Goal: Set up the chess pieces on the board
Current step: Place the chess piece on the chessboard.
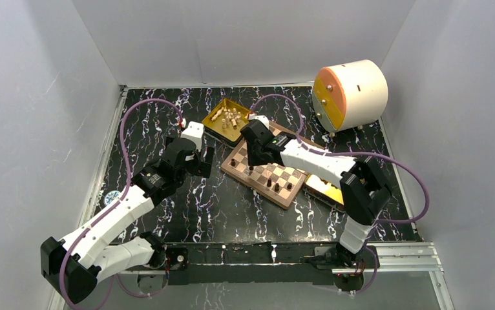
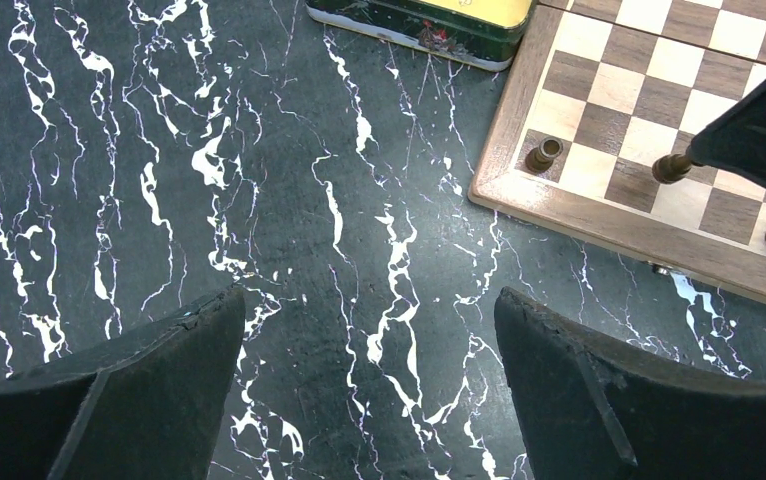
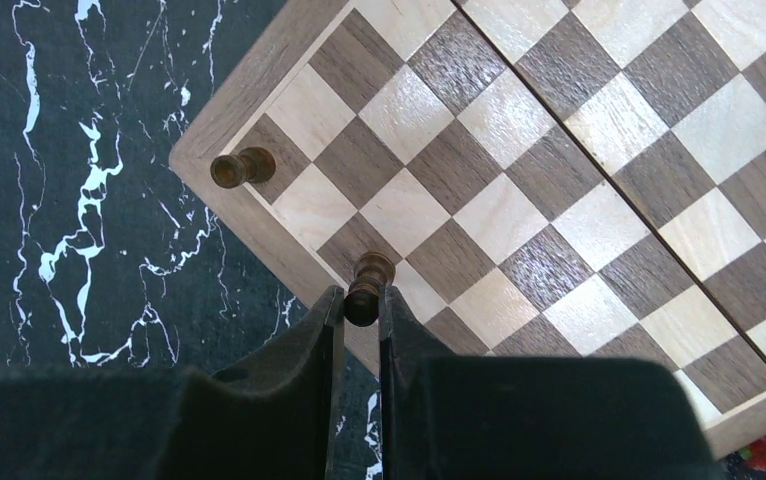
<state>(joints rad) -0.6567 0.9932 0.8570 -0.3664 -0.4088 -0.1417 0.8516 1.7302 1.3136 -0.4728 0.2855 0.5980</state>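
Pale grey walls (image 1: 51, 97) box in the cell, and the table (image 1: 232, 213) under me is black marble shot with white veins. My left gripper (image 2: 367, 330) hangs over bare marble just left of the board (image 1: 288, 175), fingers spread wide with nothing between them. Beyond it, at the far side, a gold tray (image 1: 214, 129) holds a heap of pale pieces (image 1: 232, 117); it sits just beside the board's far-left corner. The board lies skewed on the table, tan and brown checks inside a reddish border. A corner piece (image 3: 239, 166), dark, stands upright on the corner square nearest my left arm. Two squares along that same edge row, my right gripper (image 3: 361, 305) pinches a dark piece (image 3: 367, 285) by its top, base poking out below the fingertips; I cannot tell whether its base touches the square. A few other dark pieces (image 1: 273, 185) stand farther right near that edge. A second tray (image 1: 326, 188) shows at the board's right side, partly under my right arm. In the far right corner sits a cream drum (image 1: 361, 90) with an orange and yellow face
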